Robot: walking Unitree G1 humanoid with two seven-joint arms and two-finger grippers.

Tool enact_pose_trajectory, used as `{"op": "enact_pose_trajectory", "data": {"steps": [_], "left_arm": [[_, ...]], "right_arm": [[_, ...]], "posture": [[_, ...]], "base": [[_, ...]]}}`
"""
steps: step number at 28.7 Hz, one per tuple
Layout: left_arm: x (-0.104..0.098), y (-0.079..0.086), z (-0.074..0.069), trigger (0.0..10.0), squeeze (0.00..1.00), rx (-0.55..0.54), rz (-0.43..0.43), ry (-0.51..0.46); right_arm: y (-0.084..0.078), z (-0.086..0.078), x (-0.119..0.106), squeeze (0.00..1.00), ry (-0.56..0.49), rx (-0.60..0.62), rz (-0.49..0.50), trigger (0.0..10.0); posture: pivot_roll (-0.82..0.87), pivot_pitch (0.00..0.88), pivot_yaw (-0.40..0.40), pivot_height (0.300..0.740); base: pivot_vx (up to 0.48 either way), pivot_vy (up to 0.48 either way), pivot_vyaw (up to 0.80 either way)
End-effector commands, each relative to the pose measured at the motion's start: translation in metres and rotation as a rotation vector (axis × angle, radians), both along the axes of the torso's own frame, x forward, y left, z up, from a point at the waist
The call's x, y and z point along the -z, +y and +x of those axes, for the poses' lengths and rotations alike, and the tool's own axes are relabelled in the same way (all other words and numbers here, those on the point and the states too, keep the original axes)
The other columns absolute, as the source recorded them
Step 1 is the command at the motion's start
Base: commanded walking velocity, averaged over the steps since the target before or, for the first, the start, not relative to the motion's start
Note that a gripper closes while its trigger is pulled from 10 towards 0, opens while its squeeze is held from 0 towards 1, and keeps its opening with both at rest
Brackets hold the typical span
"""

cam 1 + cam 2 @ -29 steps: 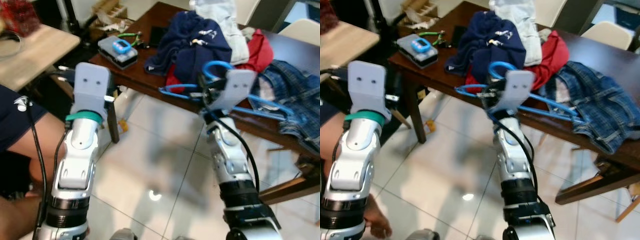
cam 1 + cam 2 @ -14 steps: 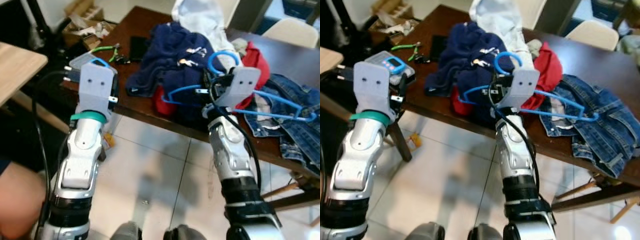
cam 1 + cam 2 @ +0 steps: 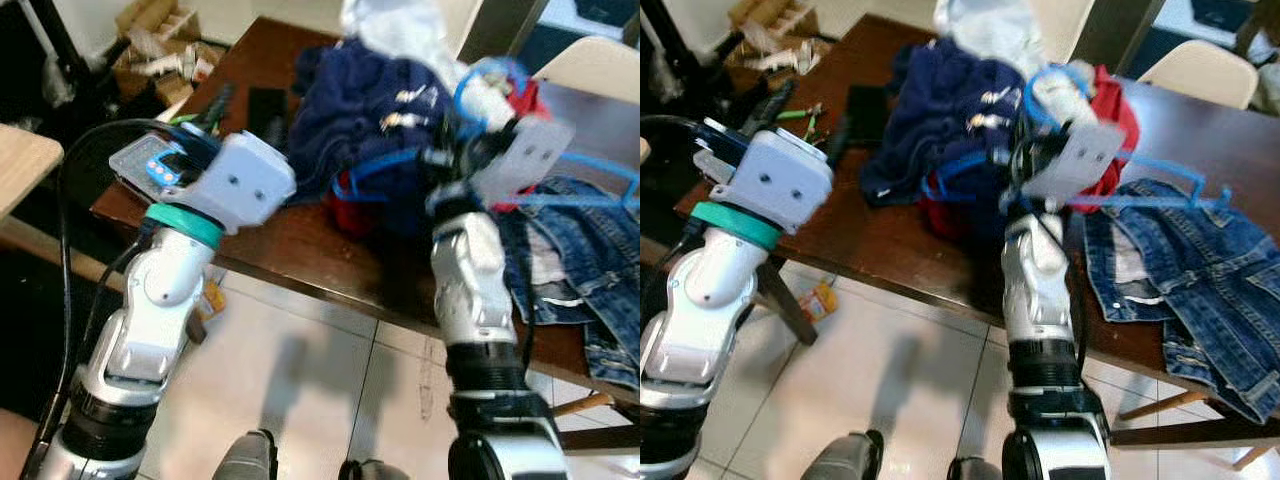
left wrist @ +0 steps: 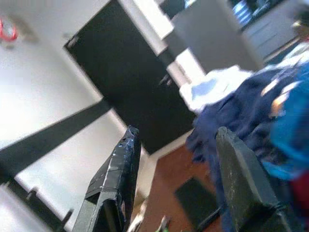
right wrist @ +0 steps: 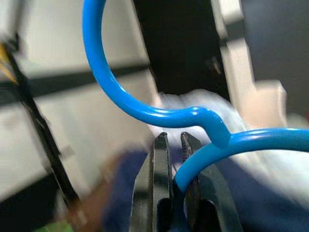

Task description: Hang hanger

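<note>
We see the right gripper [image 5: 175, 145] clamped on the blue hanger [image 5: 145, 112], held above the clothes pile [image 3: 960, 110] at 12 o'clock; left gripper [image 4: 178, 179] spread wide over the table [image 3: 890, 250].

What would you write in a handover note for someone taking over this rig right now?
Right gripper: jaws shut on the blue hanger, held up over the clothes pile on the table.
Left gripper: jaws open, nothing held, raised beside the pile.
Done: hanger picked up.
Left: carry it to a rail and hook it on; no rail can be made out.
</note>
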State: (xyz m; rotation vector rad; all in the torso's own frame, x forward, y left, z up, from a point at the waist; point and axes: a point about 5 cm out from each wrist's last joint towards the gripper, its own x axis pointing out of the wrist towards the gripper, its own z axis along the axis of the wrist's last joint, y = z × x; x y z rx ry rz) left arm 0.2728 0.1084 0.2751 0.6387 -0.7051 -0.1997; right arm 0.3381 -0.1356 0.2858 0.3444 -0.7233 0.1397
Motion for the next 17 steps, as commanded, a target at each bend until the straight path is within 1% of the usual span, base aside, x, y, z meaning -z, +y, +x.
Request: {"op": "enact_pose_trajectory", "data": {"steps": [1, 2, 3, 4, 5, 7, 8, 10, 11, 12, 14, 17], "left_arm": [[-0.004, -0.001, -0.004, 10.0, 0.00, 0.023, -0.009, -0.007], [-0.006, 0.000, -0.002, 10.0, 0.00, 0.027, -0.049, 0.014], [-0.006, 0.000, -0.002, 10.0, 0.00, 0.027, -0.049, 0.014], [-0.007, 0.002, 0.000, 10.0, 0.00, 0.034, -0.083, 0.032], [-0.007, 0.002, 0.000, 10.0, 0.00, 0.034, -0.083, 0.032], [-0.008, 0.004, 0.001, 10.0, 0.00, 0.046, -0.129, 0.055], [-0.008, 0.004, 0.001, 10.0, 0.00, 0.046, -0.129, 0.055], [-0.011, 0.006, 0.002, 10.0, 0.00, 0.053, -0.119, 0.039], [-0.011, 0.006, 0.002, 10.0, 0.00, 0.053, -0.119, 0.039], [-0.012, 0.007, 0.004, 10.0, 0.00, 0.051, -0.103, 0.030], [-0.013, 0.008, 0.005, 10.0, 0.00, 0.051, -0.093, 0.028], [-0.010, 0.009, 0.009, 10.0, 0.00, 0.051, -0.123, 0.072]], "right_arm": [[-0.007, -0.006, -0.013, 0.00, -0.067, 0.011, 0.012, 10.0], [-0.010, -0.007, -0.017, 0.00, -0.083, 0.033, -0.027, 10.0], [-0.010, -0.007, -0.017, 0.00, -0.083, 0.033, -0.027, 10.0], [-0.013, -0.006, -0.017, 0.00, -0.084, 0.049, -0.053, 10.0], [-0.013, -0.006, -0.017, 0.00, -0.084, 0.049, -0.053, 10.0], [-0.020, -0.005, -0.011, 0.00, -0.061, 0.085, -0.078, 10.0], [-0.020, -0.005, -0.011, 0.00, -0.061, 0.085, -0.078, 10.0], [-0.030, -0.006, -0.003, 0.00, -0.035, 0.143, -0.062, 10.0], [-0.030, -0.006, -0.003, 0.00, -0.035, 0.143, -0.062, 10.0], [-0.034, -0.006, 0.000, 0.00, -0.021, 0.175, -0.053, 10.0], [-0.037, -0.006, 0.003, 0.00, -0.009, 0.187, -0.048, 10.0], [-0.037, -0.004, 0.010, 0.00, 0.025, 0.193, -0.059, 10.0]], "posture": [[0.17, 0.039, 0.015, 0.740], [0.17, 0.039, 0.015, 0.740], [0.17, 0.039, 0.015, 0.740], [0.17, 0.039, 0.015, 0.740], [0.17, 0.039, 0.015, 0.740], [0.16, 0.049, 0.017, 0.740], [0.16, 0.049, 0.017, 0.740], [0.16, 0.054, 0.019, 0.740], [0.16, 0.054, 0.019, 0.740], [0.15, 0.056, 0.021, 0.740], [0.15, 0.056, 0.021, 0.740], [0.15, 0.060, 0.023, 0.740]], "base": [[0.000, 0.000, 0.00], [0.000, 0.000, 0.00], [0.000, 0.000, 0.00], [0.000, 0.000, 0.00], [0.000, 0.000, 0.00], [0.000, 0.000, 0.00], [0.000, 0.000, 0.00], [0.000, 0.000, 0.00], [0.000, 0.000, 0.00], [0.000, 0.000, 0.00], [0.000, 0.000, 0.00], [0.000, 0.000, 0.00]]}}
